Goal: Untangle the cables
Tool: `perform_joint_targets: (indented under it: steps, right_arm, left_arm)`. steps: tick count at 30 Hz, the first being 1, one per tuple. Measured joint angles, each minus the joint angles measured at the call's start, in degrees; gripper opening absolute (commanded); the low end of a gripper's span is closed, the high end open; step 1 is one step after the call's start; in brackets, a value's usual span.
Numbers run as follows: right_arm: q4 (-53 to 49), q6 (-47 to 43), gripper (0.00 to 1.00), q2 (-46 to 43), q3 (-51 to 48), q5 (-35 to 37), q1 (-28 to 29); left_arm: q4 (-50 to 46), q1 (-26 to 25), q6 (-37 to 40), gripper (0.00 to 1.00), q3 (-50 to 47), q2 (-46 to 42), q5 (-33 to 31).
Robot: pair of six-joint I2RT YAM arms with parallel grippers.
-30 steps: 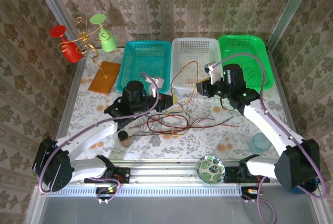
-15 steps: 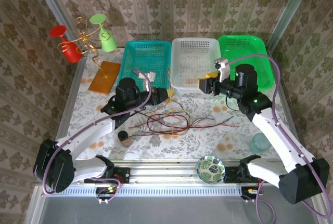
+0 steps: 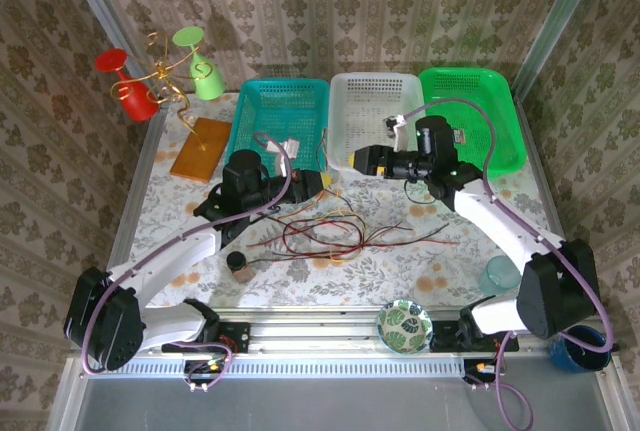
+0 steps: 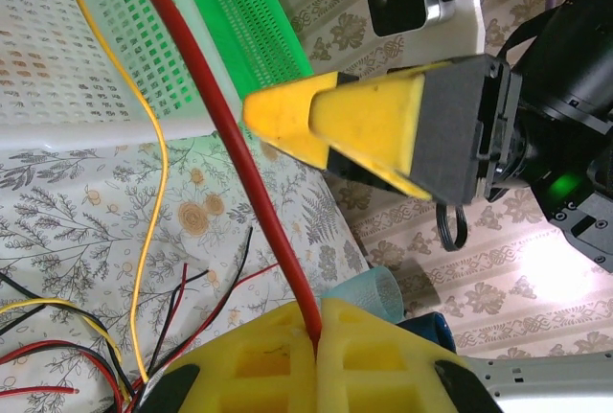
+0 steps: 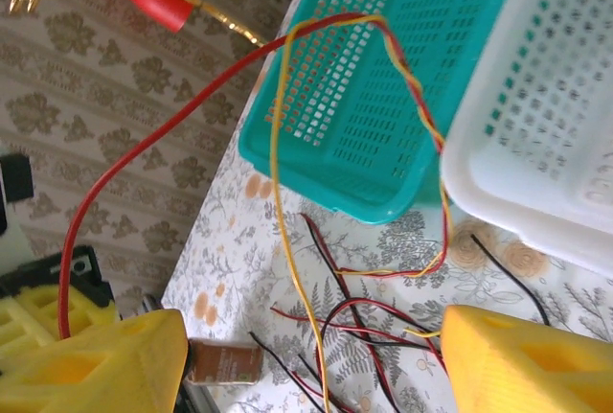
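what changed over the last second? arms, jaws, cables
The right gripper swung left along the white basket's front edge toward the left gripper, and its jaws opened wide; nothing sits between them now. The left gripper drew back slightly, jaws shut on the red cable throughout. The cable pile and bowl stayed put.

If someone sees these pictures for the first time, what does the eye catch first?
The tangle of red, black and yellow cables sprawls at the middle of the table. The left gripper pinches a red cable between its yellow fingers, while the right gripper hangs open at the near edge of the white basket.
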Motion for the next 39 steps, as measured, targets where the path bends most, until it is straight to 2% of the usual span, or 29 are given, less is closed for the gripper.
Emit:
perform_joint_targets:
  steps: [4,7,11,14,15,20,23,31,39]
  right_arm:
    - [2.9,-2.4,0.69,3.0,0.3,-1.1,2.0]
    - [4.5,-3.2,0.6,6.5,0.9,-1.7,3.1]
    - [5.3,-4.5,0.34,9.5,1.9,-2.2,4.4]
    - [5.0,-5.8,0.06,9.8,3.0,-1.7,4.9]
    - [4.9,-6.3,0.0,9.7,3.3,-1.2,5.0]
    - [0.4,-9.6,0.0,6.7,3.9,3.3,5.0]
    - [-4.4,-12.6,0.0,1.9,3.9,7.1,4.9]
    - [-14.2,-21.5,0.0,-15.0,5.0,20.3,2.2]
    - [-19.0,-28.6,0.0,-23.2,5.4,33.5,-2.9]
  left_arm:
    - [0.0,0.0,0.0,0.0,0.0,0.0,0.1]
    - [0.0,0.0,0.0,0.0,0.0,0.0,0.2]
    - [-0.2,0.0,0.0,0.0,0.1,0.0,0.2]
    - [-0.6,0.0,0.0,0.0,0.6,0.0,0.2]
    - [-0.8,0.0,0.1,0.0,0.8,0.0,0.1]
    - [-7.6,0.1,2.9,0.0,3.0,-0.9,-1.5]
    - [-17.1,0.1,8.0,0.0,7.4,-2.8,-6.5]
    - [-39.3,0.1,23.6,0.0,18.6,-10.3,-28.8]
    - [-46.3,0.1,33.5,0.0,19.1,-17.5,-49.0]
